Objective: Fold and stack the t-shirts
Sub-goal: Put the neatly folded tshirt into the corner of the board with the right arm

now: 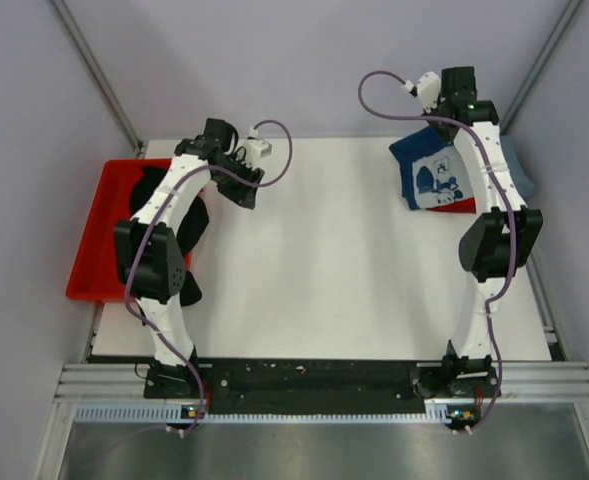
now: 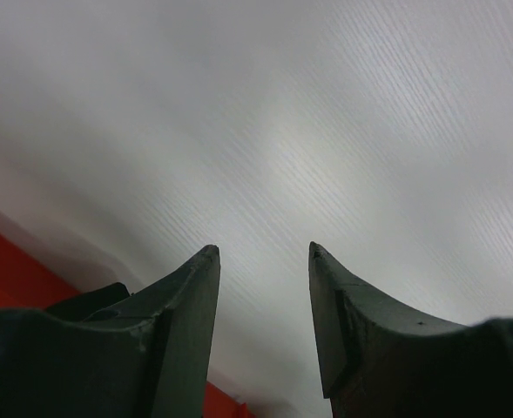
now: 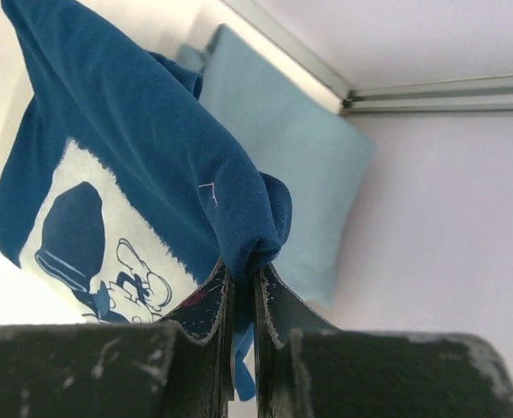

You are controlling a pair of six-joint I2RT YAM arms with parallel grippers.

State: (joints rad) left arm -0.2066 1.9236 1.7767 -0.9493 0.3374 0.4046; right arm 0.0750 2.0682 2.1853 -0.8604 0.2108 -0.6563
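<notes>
The navy t-shirt (image 3: 143, 157) hangs bunched from the right gripper (image 3: 243, 292), whose fingers pinch a fold and hide part of its print; just behind it lies the pale blue t-shirt (image 3: 291, 148). The left gripper (image 2: 260, 252) stands parted over the table (image 2: 326, 131). The black t-shirt (image 1: 198, 225) lies under that arm, largely hidden, in the red tray (image 1: 94, 250).

Your tray (image 1: 89, 270) sits at the table's (image 1: 324, 280) left edge, seemingly with a t-shirt (image 1: 144, 183) in it; far right, the printed t-shirt (image 1: 436, 178) is pinched in your right gripper (image 3: 241, 275), another shirt (image 3: 300, 165) behind it.
</notes>
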